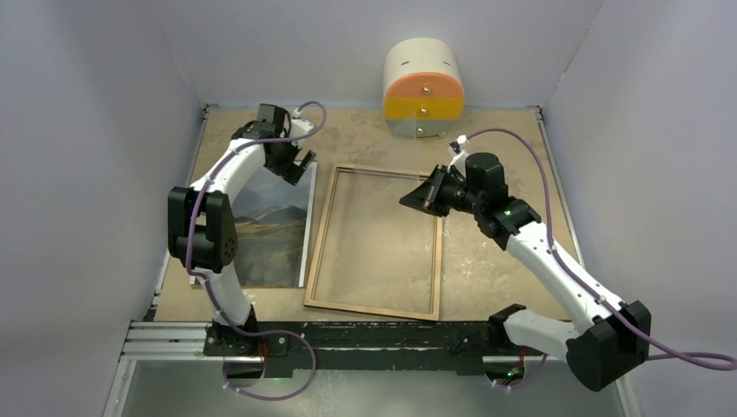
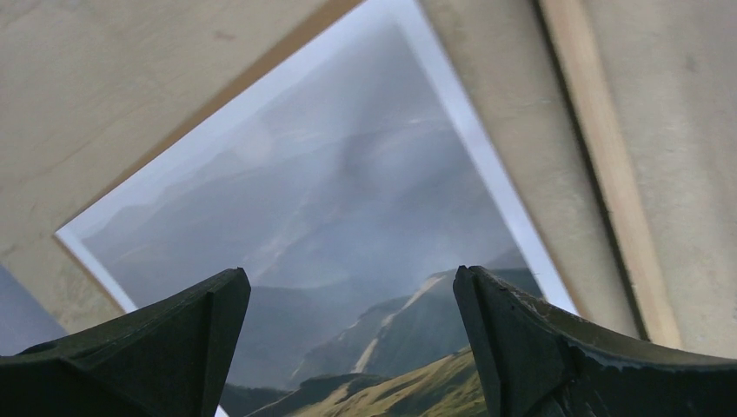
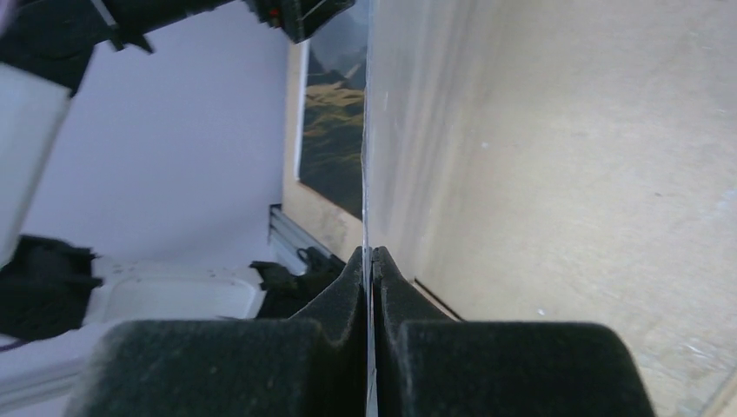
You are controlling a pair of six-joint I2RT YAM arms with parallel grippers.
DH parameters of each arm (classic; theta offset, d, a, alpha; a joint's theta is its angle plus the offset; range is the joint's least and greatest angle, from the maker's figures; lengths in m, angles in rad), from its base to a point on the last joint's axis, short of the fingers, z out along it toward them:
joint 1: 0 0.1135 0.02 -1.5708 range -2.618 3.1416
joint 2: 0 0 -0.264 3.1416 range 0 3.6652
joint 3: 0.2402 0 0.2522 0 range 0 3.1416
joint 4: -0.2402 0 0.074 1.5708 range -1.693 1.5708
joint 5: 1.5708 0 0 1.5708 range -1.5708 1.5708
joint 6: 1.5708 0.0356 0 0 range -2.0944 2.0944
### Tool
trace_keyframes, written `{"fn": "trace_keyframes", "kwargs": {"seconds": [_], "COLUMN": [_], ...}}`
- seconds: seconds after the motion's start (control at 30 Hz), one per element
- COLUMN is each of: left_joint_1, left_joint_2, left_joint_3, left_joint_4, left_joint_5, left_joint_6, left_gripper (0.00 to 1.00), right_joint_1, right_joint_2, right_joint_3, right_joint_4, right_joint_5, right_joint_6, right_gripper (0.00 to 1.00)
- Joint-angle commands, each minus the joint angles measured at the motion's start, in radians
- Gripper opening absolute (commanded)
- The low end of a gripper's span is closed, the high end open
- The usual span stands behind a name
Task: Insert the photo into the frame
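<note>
1. Left gripper [image 2: 348, 278] hung with its jaws spread wide and holding nothing, directly over the far short end of the photo [image 2: 348, 200].
2. From below that gripper, the photo lay flat, picture side up, on the tabletop [image 1: 495, 261], its long axis running back toward the left arm's base; this arm was plainly the nearer one.
3. Just to the gripper's right, the frame [image 1: 369, 309] lay wood side up, roughly parallel to the photo, with a narrow strip of tabletop between them.
4. Beyond, at the frame's far right edge, the right gripper [image 3: 371, 252] was clamped on a thin clear sheet [image 3: 367, 130]; that sheet would likely obstruct the photo's path.
5. Farthest off stood a small white cabinet with coloured drawers.
</note>
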Motion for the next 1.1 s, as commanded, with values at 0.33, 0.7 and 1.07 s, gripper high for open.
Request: {"fn": "trace_keyframes", "kwargs": {"seconds": [0.33, 0.7, 1.07], "left_joint_1": [0.150, 0.077, -0.036], "left_joint_2": [-0.066, -0.102, -0.101], "left_joint_3": [-0.021, -0.188, -0.265], "left_joint_4": [0.005, 0.062, 0.110], "left_joint_5": [0.062, 0.039, 0.035], "left_joint_6": [-0.020, 0.020, 0.013], "left_gripper": [0.97, 0.97, 0.97], "right_joint_1": [0.005, 0.005, 0.003], "right_joint_2": [-0.064, -0.130, -0.139], "right_joint_3": [-0.173, -0.461, -0.509], "right_joint_4": [0.307, 0.388, 0.403], "right_joint_5": [-0.083, 0.088, 0.146], "right_joint_6": [0.224, 0.227, 0.185], "right_gripper": [0.00, 0.00, 0.00]}}
